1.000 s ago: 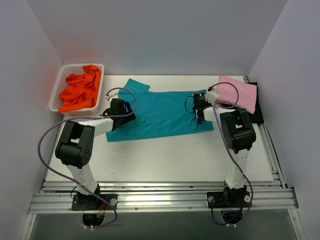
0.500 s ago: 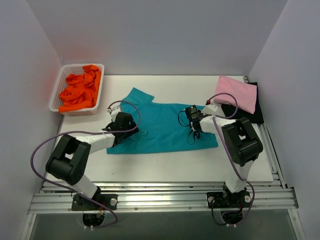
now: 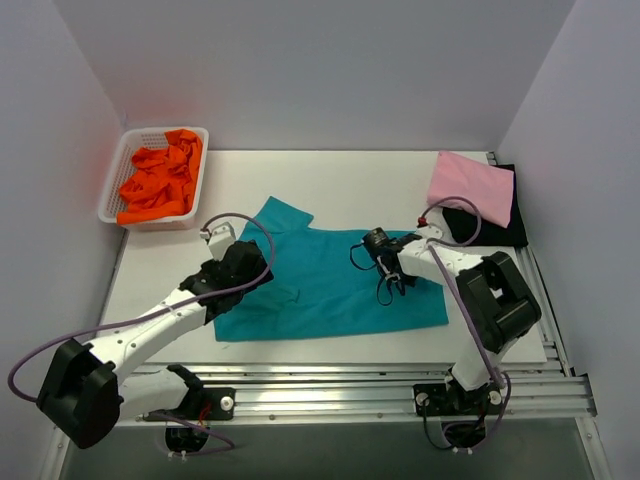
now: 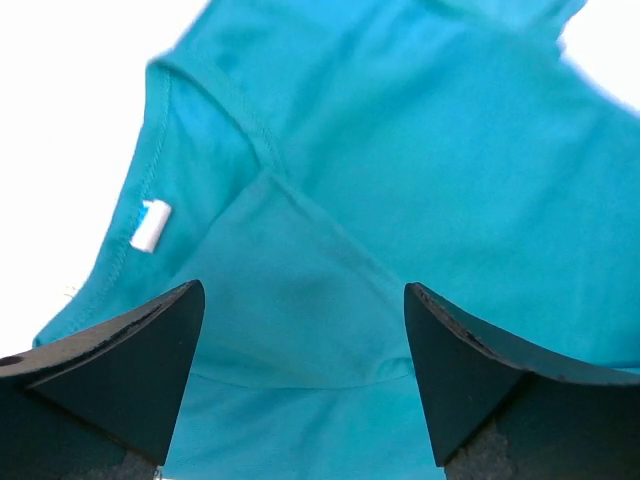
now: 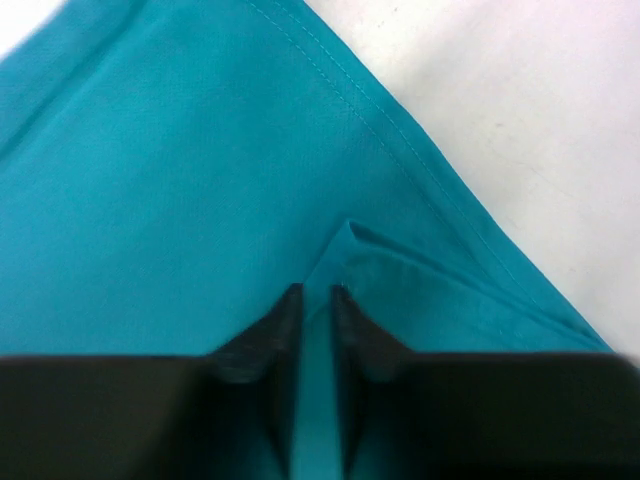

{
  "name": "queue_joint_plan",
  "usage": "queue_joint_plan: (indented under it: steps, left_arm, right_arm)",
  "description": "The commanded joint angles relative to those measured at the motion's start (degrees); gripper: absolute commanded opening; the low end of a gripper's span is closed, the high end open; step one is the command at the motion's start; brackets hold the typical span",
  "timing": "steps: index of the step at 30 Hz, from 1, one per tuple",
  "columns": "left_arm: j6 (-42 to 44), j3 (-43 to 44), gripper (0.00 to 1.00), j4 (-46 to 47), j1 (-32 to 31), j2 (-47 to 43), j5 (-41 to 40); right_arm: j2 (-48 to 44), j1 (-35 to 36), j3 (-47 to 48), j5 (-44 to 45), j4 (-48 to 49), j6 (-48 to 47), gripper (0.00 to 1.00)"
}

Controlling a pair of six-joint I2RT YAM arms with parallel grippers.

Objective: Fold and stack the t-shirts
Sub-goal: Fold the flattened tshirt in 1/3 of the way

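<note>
One teal t-shirt (image 3: 320,290) lies under both arms. The right jaws pinch its fold; the left jaws stand wide apart.

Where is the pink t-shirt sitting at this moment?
In the top view, the pink t-shirt lies folded at the far right corner of the table, on top of the black t-shirt.
</note>
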Motion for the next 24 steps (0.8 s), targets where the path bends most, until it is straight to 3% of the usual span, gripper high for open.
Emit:
queue_joint_plan:
  steps: [1,2,5,8,11,12,15,16,20,21,24]
  left_arm:
    - [2.2,5.8,0.91,-4.1,0.1,-3.6,-5.9]
    - [3.7,8.8,0.92,-3.5,0.2,-3.4,-6.3]
    - [10.1,14.7,0.99,0.6,2.3,-0.4,-5.2]
    - [17.6,19.3,0.96,9.2,10.1,6.6,7.5]
    - [22.3,24.5,0.96,16.2,18.7,18.4,21.5]
    - [24.6,29.8,0.96,17.3,20.4,22.0,24.5]
    - [27.5,40.2,0.99,18.5,25.2,37.3,35.7]
    - [27.8,48.1,1.00,17.2,26.1,41.4,37.9]
    - [27.3,67.6,1.00,13.4,29.7,62.8,51.9]
    - [25.3,70.5,0.96,14.0,30.6,65.6,57.1]
    - [22.4,79.4,0.95,12.5,31.4,73.7,61.7]
  right_arm:
    - [-6.2,2.1,5.6,6.7,-10.8,5.0,0.19]
    - [-6.9,2.3,6.8,8.5,-11.3,4.0,0.44]
    - [-7.7,2.3,12.9,11.6,-11.3,-2.1,0.93]
    - [-5.3,1.8,18.6,13.6,-11.1,-6.3,0.99]
    - [-4.5,1.4,16.2,11.0,3.3,-24.0,0.99]
    - [-4.2,1.2,15.2,8.9,9.8,-31.5,0.99]
    - [-3.4,-2.0,13.9,-1.9,13.1,-34.2,0.96]
    - [-3.8,-2.6,12.6,-6.7,15.0,-35.9,0.95]
    - [-7.0,-5.1,7.2,-10.4,21.2,-38.3,0.94]
    - [-8.0,-5.5,6.3,-10.7,21.2,-38.4,0.94]
    - [-9.0,-6.9,6.1,-11.2,22.2,-38.4,0.93]
